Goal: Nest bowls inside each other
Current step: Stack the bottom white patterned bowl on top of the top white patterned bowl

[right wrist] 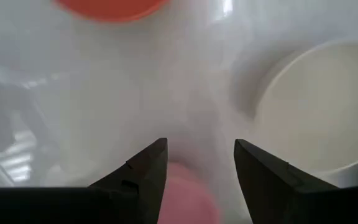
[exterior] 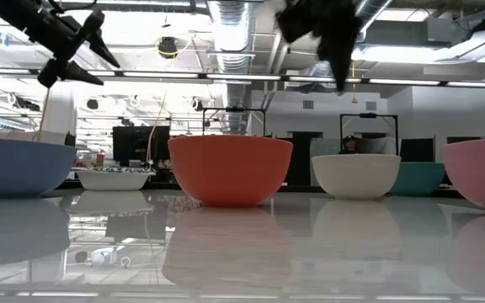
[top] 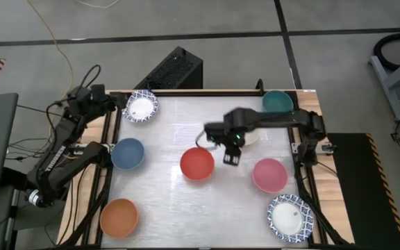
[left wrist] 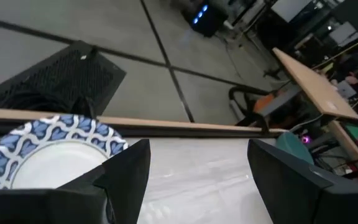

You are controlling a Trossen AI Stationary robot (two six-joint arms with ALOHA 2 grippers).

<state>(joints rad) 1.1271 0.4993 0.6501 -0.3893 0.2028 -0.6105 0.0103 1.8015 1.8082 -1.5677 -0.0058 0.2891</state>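
Eight round glossy bowls (top: 197,164)

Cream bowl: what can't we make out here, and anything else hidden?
- Cream bowl: high view, mostly hidden under the right arm.
- Right gripper: low view, cut off by the top edge.
- Orange bowl: absent from the low view.
- Blue-and-white patterned bowl: left wrist view, cut by edge and finger.

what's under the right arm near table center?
A cream bowl, mostly covered by the right arm from above; the low view shows it whole. Right gripper hangs open between it and the red bowl.
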